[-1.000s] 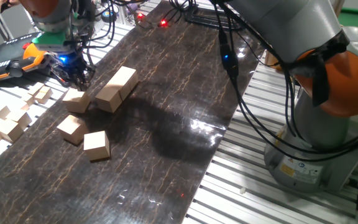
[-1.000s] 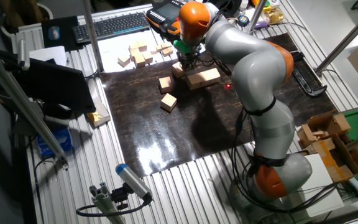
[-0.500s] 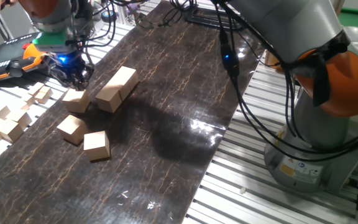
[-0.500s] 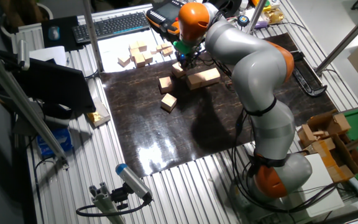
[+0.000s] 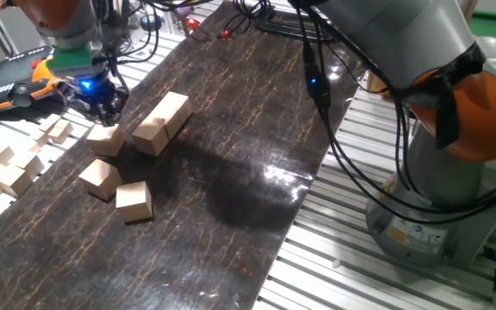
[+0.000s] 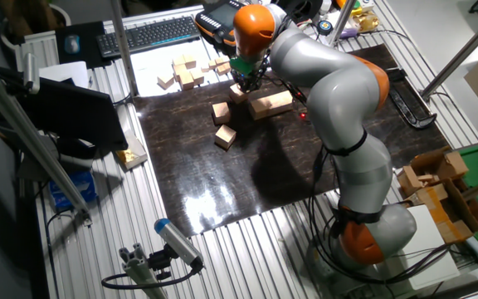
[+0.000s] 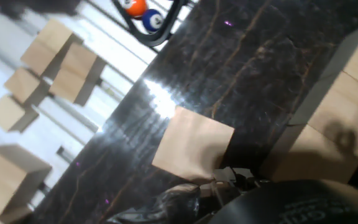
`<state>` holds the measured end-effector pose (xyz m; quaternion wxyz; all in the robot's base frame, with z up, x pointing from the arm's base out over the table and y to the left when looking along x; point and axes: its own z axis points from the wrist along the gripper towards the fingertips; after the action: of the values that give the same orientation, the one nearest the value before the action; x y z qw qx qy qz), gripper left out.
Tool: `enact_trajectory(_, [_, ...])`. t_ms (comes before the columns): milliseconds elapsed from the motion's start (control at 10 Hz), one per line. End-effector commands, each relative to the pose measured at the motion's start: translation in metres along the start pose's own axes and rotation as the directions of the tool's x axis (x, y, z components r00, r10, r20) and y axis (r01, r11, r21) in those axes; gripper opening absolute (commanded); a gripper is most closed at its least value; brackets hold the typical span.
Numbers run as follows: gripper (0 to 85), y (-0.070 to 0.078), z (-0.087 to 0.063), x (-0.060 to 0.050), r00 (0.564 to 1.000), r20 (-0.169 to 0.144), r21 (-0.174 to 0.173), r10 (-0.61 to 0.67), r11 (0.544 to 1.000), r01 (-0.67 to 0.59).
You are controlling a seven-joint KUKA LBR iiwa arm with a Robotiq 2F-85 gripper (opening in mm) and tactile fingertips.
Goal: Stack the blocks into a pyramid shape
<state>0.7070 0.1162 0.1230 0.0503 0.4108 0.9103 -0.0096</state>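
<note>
Tan blocks (image 5: 133,201) scattered, unstacked

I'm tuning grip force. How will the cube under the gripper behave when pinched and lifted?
The cube looks like solid plain wood, so probably stiff and fairly light. Its flat faces, plain in the hand view, should rest without rolling. The bare wood likely grips well, though the glossy mat may let it slide if the gripper nudges it.

The blocks (image 5: 133,201) are matt, unpainted wood — the tabletop (image 5: 231,129) a glossy, dark veined sheet on ribbed metal.
</note>
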Motion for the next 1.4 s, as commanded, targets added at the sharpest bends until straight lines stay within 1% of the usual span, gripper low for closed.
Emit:
enact_trajectory(0, [0.7,0.0007,0.0003,-0.0001,0.792,0.000,-0.063,-0.611,0.790,0.609])
enact_trajectory(100, [0.7,0.0023,0.0008,-0.0004,0.782,-0.003,-0.069,-0.624,0.780,0.622])
enact_trajectory(200, [0.7,0.0040,0.0008,-0.0015,0.774,0.001,-0.066,-0.633,0.772,0.632])
enact_trajectory(300, [0.7,0.0051,0.0005,-0.0027,0.761,0.002,-0.051,-0.648,0.760,0.648])
enact_trajectory(400, [0.7,0.0051,0.0008,-0.0030,0.753,-0.001,-0.052,-0.658,0.752,0.657])
enact_trajectory(500, [0.7,0.0054,0.0017,-0.0033,0.735,-0.005,-0.057,-0.678,0.734,0.677])
enact_trajectory(600, [0.7,0.0057,0.0022,-0.0032,0.729,-0.011,-0.066,-0.684,0.728,0.682])
enact_trajectory(800, [0.7,0.0054,0.0014,-0.0035,0.716,-0.011,-0.063,-0.698,0.715,0.696])
enact_trajectory(1000, [0.7,0.0058,0.0020,-0.0032,0.692,-0.020,-0.057,-0.721,0.692,0.719])
enact_trajectory(1300, [0.7,0.0064,0.0028,-0.0032,0.652,-0.020,-0.053,-0.758,0.652,0.756])
